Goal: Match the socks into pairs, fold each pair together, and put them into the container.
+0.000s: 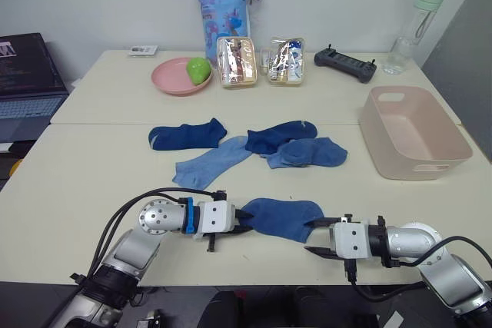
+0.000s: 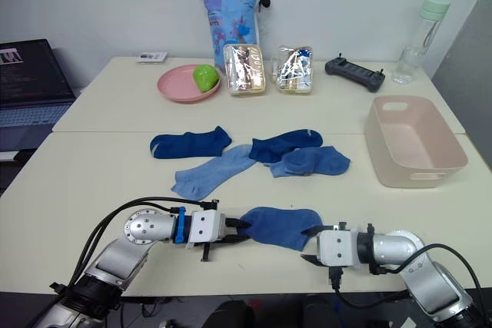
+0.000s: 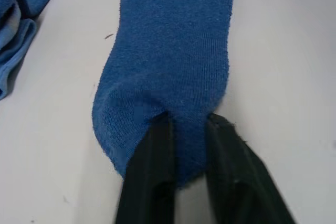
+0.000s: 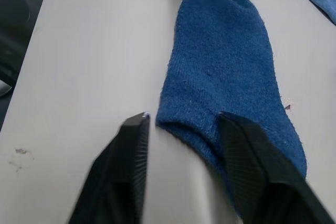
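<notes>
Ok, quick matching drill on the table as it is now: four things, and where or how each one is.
Things:
1. pink tub
2. green ball
3. left gripper
4. right gripper

States:
A. open at the near sock's edge
B. on the pink plate
C. nothing in it
D. shut on the near sock

Pairs: 1-C, 2-B, 3-D, 4-A

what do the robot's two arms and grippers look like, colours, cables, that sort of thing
Both arms are silver-grey metal cylinders with rounded joints. Each wrist carries a white boxy block, and thick black cables loop alongside each arm. The left gripper has a bright blue ring behind its block, which the right gripper lacks. Each gripper has two black fingers, flat and tapering, with finely ribbed inner faces.
</notes>
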Tool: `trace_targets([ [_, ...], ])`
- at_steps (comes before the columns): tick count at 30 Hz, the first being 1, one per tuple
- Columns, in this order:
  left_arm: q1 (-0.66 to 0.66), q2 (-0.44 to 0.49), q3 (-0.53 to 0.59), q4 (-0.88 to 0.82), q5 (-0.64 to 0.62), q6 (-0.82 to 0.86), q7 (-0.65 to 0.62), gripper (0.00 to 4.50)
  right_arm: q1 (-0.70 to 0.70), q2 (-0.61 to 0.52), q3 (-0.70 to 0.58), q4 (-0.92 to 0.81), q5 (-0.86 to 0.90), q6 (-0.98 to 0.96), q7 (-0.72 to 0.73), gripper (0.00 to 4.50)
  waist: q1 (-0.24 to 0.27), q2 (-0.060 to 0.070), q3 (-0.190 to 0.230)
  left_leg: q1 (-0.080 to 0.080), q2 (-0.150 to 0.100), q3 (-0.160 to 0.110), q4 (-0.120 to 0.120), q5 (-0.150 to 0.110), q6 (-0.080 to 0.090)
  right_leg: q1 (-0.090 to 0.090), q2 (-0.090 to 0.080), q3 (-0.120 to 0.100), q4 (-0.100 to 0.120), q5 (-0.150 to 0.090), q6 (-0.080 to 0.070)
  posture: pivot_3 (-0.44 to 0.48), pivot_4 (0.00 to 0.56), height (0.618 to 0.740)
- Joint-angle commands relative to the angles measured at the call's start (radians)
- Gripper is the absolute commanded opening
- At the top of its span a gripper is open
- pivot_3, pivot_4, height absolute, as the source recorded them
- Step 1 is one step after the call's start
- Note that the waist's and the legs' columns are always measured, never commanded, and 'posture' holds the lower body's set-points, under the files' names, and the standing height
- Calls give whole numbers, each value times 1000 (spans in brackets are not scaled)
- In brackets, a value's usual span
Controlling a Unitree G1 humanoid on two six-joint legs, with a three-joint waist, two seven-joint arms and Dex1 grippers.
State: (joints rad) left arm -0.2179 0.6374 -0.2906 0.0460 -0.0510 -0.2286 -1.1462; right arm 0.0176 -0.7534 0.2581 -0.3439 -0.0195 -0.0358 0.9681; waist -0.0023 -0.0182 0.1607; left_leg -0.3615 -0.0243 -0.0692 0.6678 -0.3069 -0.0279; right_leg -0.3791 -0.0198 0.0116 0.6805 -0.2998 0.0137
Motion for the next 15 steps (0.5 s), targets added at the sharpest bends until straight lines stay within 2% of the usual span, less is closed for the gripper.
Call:
trace_targets([
  [1,-2,9,-10,9,12,-2,-7,0,-21,19,-2,3,-9,-2,-24,774,0,0,0,0,0,0,0,0,0,0,0,0,0,0,0,0,150,740],
  [3,-6,3,-10,9,8,3,-1,0,-28,21,-3,9,-8,2,-22,92,0,0,0,0,0,0,0,0,0,0,0,0,0,0,0,0,150,740],
  [4,-5,0,-9,8,4,6,-1,0,-31,24,-7,8,-1,6,-22,36,0,0,0,0,0,0,0,0,0,0,0,0,0,0,0,0,150,740],
  [11,11,23,-2,-56,-48,7,-45,0,-31,-9,-41,-75,82,95,24,36,0,0,0,0,0,0,0,0,0,0,0,0,0,0,0,0,150,740],
  [15,10,36,34,-197,-201,201,-82,0,-34,-36,-68,-180,211,243,67,36,0,0,0,-1,0,0,0,0,0,0,0,0,0,0,0,0,150,740],
])
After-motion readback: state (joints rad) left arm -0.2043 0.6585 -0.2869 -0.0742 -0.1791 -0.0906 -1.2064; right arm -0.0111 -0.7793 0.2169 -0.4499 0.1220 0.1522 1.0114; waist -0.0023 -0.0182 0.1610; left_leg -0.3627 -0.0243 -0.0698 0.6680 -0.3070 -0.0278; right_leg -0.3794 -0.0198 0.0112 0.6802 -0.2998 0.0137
